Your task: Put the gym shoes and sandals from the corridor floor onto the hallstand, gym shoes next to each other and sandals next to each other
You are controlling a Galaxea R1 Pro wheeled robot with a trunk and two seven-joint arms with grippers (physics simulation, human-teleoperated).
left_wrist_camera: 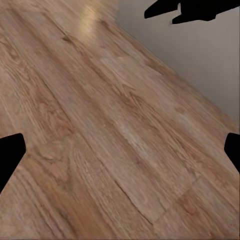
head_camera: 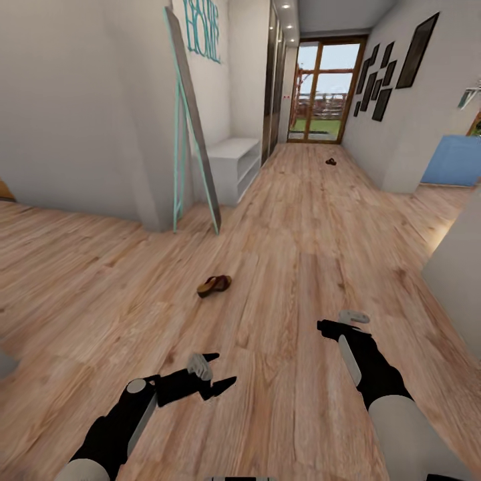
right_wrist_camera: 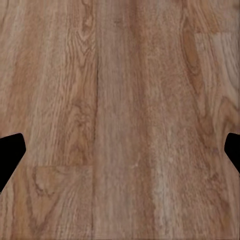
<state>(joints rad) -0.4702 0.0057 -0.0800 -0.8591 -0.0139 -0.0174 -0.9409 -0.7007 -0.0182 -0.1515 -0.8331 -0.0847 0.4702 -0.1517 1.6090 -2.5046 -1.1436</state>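
I am holding both my left fingers [head_camera: 212, 373] and right fingers [head_camera: 344, 322] spread wide and empty over the corridor floor [head_camera: 287, 267], one sandal [head_camera: 214, 285] lying ahead of the left fingers, another sandal [head_camera: 331, 161] far beyond — risking a misjudged reach, pushing it away.

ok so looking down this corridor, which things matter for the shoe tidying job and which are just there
For the job: near sandal; far sandal; corridor floor.
Just there: leaning mirror; low white bench; wall frames; blue cabinet.
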